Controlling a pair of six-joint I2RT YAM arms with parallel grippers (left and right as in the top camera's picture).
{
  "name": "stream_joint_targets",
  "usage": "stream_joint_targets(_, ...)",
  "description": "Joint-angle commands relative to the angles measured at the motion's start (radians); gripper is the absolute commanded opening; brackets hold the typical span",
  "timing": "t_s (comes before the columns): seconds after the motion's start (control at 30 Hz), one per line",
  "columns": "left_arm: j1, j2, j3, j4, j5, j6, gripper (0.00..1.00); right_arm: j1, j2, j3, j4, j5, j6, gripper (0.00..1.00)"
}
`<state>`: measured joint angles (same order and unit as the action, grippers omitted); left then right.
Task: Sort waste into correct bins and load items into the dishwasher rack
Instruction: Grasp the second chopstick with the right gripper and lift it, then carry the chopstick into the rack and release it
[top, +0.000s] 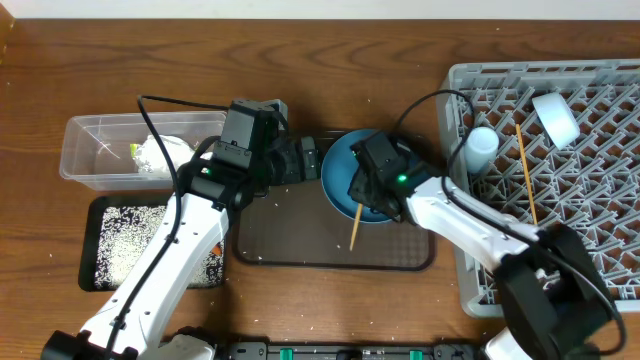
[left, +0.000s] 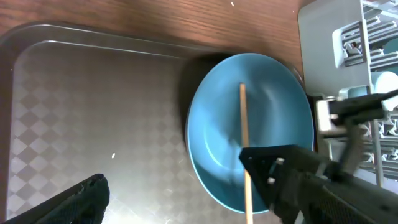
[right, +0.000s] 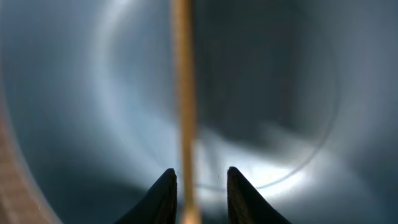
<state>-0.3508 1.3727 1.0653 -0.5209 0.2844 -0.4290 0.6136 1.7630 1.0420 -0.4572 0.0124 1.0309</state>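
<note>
Chopstick (right: 182, 93): one thin wooden stick is seen lying flat across the large blue plate (top: 338, 165). In the overhead view its lower end is seen past the plate's rim, over the brown serving tray (top: 300, 240). The plate is set on the right end of that tray, just beside the grey dishwasher rack (top: 460, 75).

Right pincer (right: 201, 171): held low over the plate, with the stick between the two fingertips. A narrow setting is noted. The stick is close against the left fingertip (right: 166, 186), while a sliver of plate is seen between it and the other, so no clamp on the wood is recorded.

Left pincer (top: 300, 160): held at the plate's left edge, over the serving tray. It is spread wide and nothing is gripped. Both of its fingers (left: 78, 199) are caught in its own wrist view.

In the rack: a second chopstick (top: 525, 175) is laid lengthwise over the pegs, with a light blue cup (top: 481, 147) and a white cup (top: 555, 118) near it.

On the tabletop (top: 120, 60), left side: a crumpled wrapper (top: 160, 155) is seen in the clear tub (top: 85, 150); white rice grains (top: 125, 240) are scattered in the black tray (top: 92, 215).
</note>
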Motion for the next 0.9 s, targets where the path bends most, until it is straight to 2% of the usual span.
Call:
stream_joint_targets(0.0,-0.002,-0.014,0.012,-0.002,-0.009,0.009,0.98,0.012,0.039,-0.004,0.002,0.018,0.013,0.26)
stream_joint_targets(0.1,-0.002,-0.014,0.012,-0.002,-0.009,0.009,0.98,0.011,0.055,-0.004,0.001,0.017,0.013,0.21)
stream_joint_targets(0.13,-0.002,-0.014,0.012,-0.002,-0.009,0.009,0.98,0.012,0.055,-0.004,0.001,0.017,0.012,0.17)
stream_joint_targets(0.2,-0.002,-0.014,0.012,-0.002,-0.009,0.009,0.98,0.012,0.055,-0.003,0.002,0.017,0.013,0.01)
stream_joint_targets(0.4,-0.002,-0.014,0.012,-0.002,-0.009,0.009,0.98,0.011,0.035,0.006,0.023,-0.012,-0.005,0.01)
stream_joint_targets(0.63,-0.002,-0.014,0.012,-0.002,-0.009,0.009,0.98,-0.029,-0.152,0.064,-0.017,-0.039,-0.345,0.01)
stream_joint_targets(0.73,-0.002,-0.014,0.012,-0.002,-0.009,0.009,0.98,-0.077,-0.27,0.064,-0.035,-0.03,-0.437,0.01)
stream_joint_targets(0.87,-0.002,-0.014,0.012,-0.002,-0.009,0.009,0.98,-0.187,-0.406,0.064,-0.14,0.061,-0.549,0.01)
